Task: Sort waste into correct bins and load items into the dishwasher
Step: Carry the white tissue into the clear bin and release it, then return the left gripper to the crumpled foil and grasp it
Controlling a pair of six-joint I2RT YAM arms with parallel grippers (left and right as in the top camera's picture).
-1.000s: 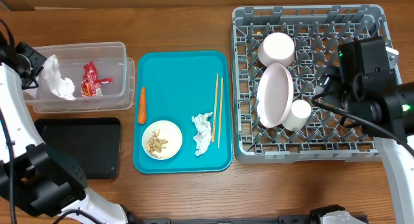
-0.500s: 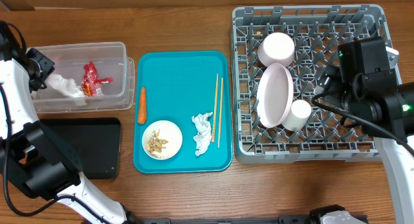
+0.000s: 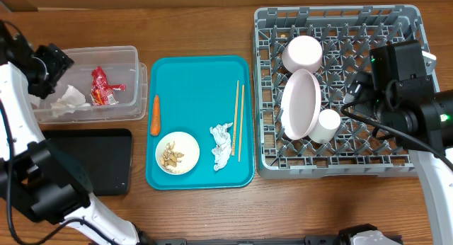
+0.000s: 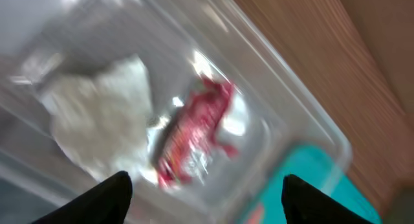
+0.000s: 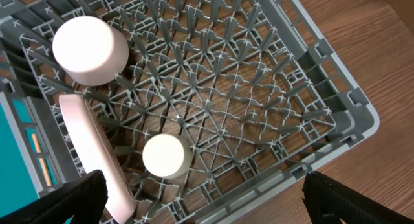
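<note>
My left gripper [image 3: 54, 62] hangs open over the left end of the clear tub bin [image 3: 129, 55], nothing between its fingers [image 4: 113, 193]. In the tub lie a crumpled white tissue [image 3: 71, 100] [image 4: 103, 114] and the red wrapper [image 3: 102, 87] [image 4: 194, 130]. The teal tray [image 3: 202, 69] carries a carrot [image 3: 155, 115], a white bowl of nut scraps [image 3: 177, 153], another tissue [image 3: 223, 144] and chopsticks [image 3: 239, 121]. The grey dishwasher rack [image 3: 340, 167] holds a plate [image 3: 301, 103], a bowl [image 3: 303, 54] and a cup [image 3: 328, 124]. My right gripper [image 5: 213, 208] stands open above the rack's right part.
The black tray bin [image 3: 92, 160] lies in front of the clear tub, left of the teal tray. The right arm's body [image 3: 403, 82] covers the rack's right side in the overhead view. Bare wood shows along the table's front.
My left gripper has opened and let go of the tissue, which now lies in the clear tub. The gripper has moved to the right. The right arm has not moved.
</note>
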